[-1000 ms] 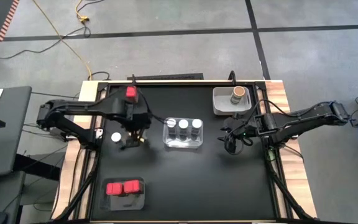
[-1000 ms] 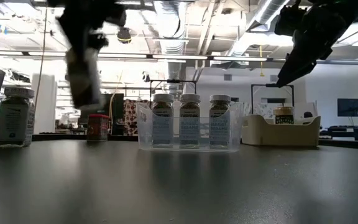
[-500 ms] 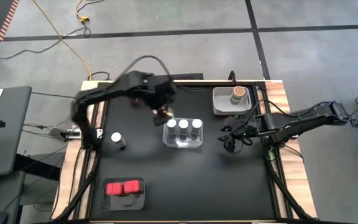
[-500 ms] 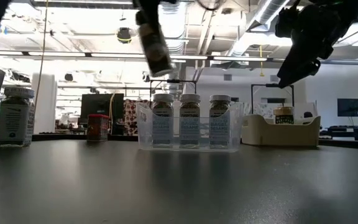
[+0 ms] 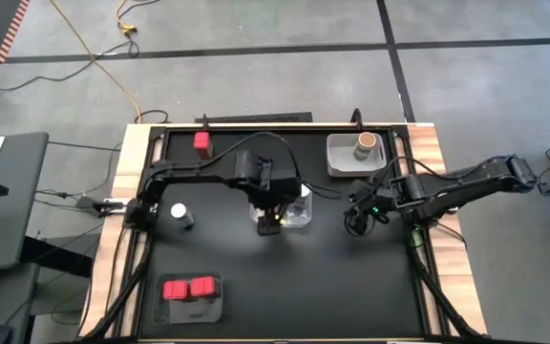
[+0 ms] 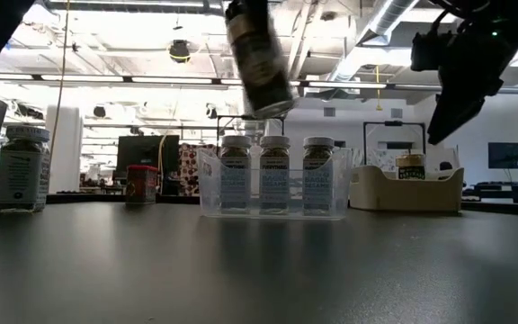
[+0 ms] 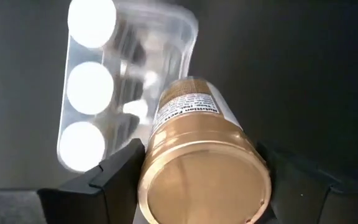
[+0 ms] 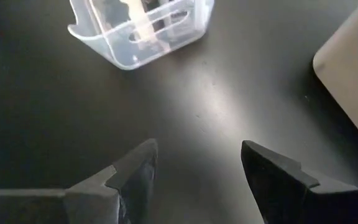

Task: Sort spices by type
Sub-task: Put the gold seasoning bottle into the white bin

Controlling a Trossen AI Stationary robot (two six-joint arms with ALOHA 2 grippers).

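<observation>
From above, we see the left gripper point(image 5: 273, 225) has swung down from the upper middle to the frame's centre, over the near edge of the clear tray point(image 5: 299, 216), which its arm now largely covers. One white-lidded jar point(image 5: 179, 212) stands alone at mid-left, a red box point(image 5: 200, 142) at upper left, two red boxes point(image 5: 188, 289) in a tray at lower left, a tan jar point(image 5: 365, 144) in the grey tray point(image 5: 337, 158) at upper right. The right gripper point(image 5: 356, 223) waits right of centre, barely moved.

At tabletop level, a carried jar point(image 6: 259, 59) hangs tilted at upper centre, farther right than before, above three jars in the clear tray point(image 6: 272, 180); its holder is cut off.

On the left wrist, the fingers point(image 7: 120, 171) are clamped on a gold-lidded jar point(image 7: 202, 174), three white lids point(image 7: 89, 87) beyond.

On the right wrist, the fingers point(image 8: 135, 171) stand apart over bare tabletop point(image 8: 42, 112).
</observation>
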